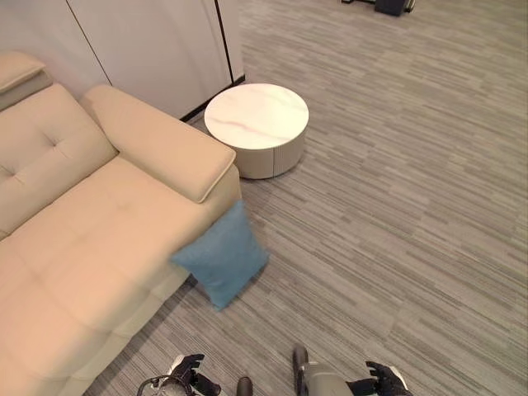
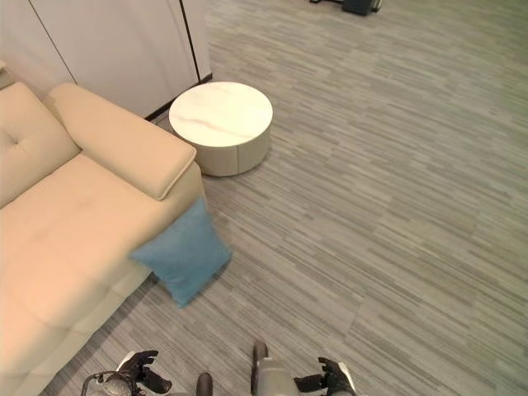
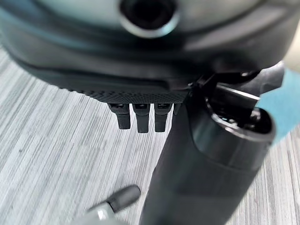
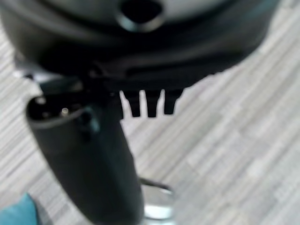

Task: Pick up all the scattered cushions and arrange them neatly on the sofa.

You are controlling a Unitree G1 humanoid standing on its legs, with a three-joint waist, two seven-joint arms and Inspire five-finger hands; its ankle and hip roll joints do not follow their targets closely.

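At the lower middle of the left eye view, a blue cushion (image 1: 221, 257) is being propped on one corner on the carpet (image 1: 396, 214), leaning against the front end of the sofa (image 1: 91, 247) below its armrest (image 1: 161, 140); it is off the seat, so it is being counted as a scattered one not yet dealt with. No other cushion is being shown on the floor here. A round table (image 1: 256, 125) is standing just beyond the armrest, at the upper middle, apart from the cushion.

Along the bottom edge, the left hand (image 1: 191, 371) and the right hand (image 1: 381, 379) are being held low and near the body, well apart from the cushion, probably because no reach is being made yet. In each wrist view the fingers (image 3: 137, 119) are being held straight and relaxed over bare carpet, with nothing in them; the right hand's fingers (image 4: 151, 107) are being held likewise. An approach toward the cushion is likely being called for first.
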